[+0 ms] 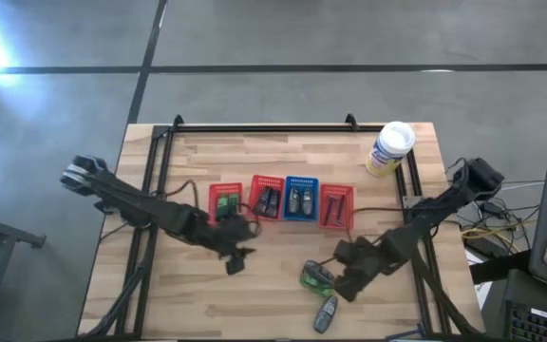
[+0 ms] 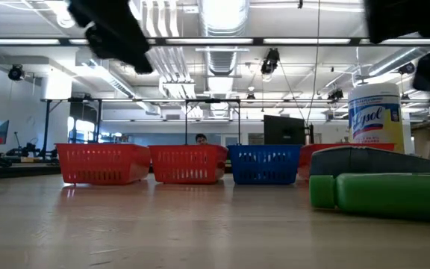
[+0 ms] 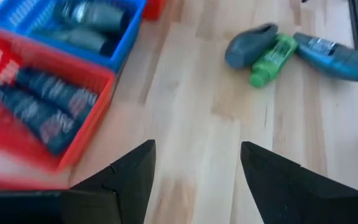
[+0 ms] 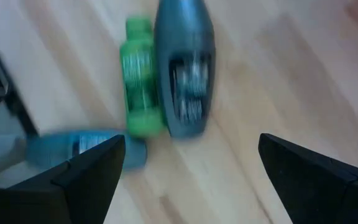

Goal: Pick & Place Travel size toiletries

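Observation:
Three toiletries lie loose on the wood near the table's near right. A bright green tube [image 4: 138, 84] rests on its side against a grey oval bottle [image 4: 185, 68], with a blue-grey bottle [image 4: 79, 149] beside them. From above they show as the green tube [image 1: 311, 278], the grey bottle and the blue-grey bottle [image 1: 326, 313]. My right gripper [image 4: 191, 168] hovers open just over this group [image 1: 342, 277]. My left gripper [image 3: 197, 168] is open above bare wood in front of the baskets [image 1: 238, 255]. Grey bottles lie in the blue basket [image 3: 79, 25] and dark tubes in a red basket [image 3: 42, 106].
Four mesh baskets stand in a row mid-table: red [image 1: 224, 201], red [image 1: 267, 198], blue [image 1: 301, 199], red [image 1: 337, 206]. A large white canister with a blue label [image 1: 390, 149] stands at the far right corner. Bare wood lies near the left and along the near edge.

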Robot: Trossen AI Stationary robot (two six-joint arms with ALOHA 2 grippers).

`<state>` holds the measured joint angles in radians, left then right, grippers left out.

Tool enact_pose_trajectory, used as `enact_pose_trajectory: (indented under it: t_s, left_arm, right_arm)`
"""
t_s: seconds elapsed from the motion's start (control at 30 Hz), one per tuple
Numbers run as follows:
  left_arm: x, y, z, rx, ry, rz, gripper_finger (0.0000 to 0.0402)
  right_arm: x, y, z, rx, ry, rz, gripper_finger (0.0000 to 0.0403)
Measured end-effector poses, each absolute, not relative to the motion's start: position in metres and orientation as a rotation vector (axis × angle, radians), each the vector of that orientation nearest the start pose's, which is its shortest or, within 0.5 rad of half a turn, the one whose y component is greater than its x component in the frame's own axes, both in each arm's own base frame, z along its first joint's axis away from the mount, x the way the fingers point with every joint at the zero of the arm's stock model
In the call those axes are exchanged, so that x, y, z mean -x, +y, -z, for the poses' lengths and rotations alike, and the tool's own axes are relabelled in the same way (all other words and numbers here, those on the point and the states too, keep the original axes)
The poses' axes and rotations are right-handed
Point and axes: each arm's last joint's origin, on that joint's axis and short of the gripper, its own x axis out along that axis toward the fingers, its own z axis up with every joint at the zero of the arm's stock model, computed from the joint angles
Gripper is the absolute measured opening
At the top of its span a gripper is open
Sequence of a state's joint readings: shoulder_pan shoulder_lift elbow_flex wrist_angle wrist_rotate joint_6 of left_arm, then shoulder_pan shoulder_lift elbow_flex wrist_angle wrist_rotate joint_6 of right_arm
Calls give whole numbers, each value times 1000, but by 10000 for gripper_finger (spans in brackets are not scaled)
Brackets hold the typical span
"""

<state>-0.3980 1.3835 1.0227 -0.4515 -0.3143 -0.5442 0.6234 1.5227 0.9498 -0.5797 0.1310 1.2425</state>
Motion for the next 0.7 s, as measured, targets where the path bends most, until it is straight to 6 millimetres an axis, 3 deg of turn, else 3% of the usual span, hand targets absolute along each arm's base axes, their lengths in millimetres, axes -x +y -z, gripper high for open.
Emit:
enact_pose_trajectory:
  t_s: [0.17, 0.33, 0.5, 0.7]
  left_arm:
    - [-236, -90, -261, 289, 713, -131, 241]
    - [-214, -80, -254, 234, 684, -128, 241]
    - [-202, -74, -245, 246, 650, -117, 241]
    - [-190, -70, -241, 233, 627, -96, 241]
  right_arm:
    - [-269, 162, -182, -621, 1167, 327, 366]
    - [-296, 166, -170, -598, 1202, 379, 366]
    - [-314, 165, -164, -557, 1259, 449, 366]
    - [-328, 159, -141, -553, 1357, 463, 358]
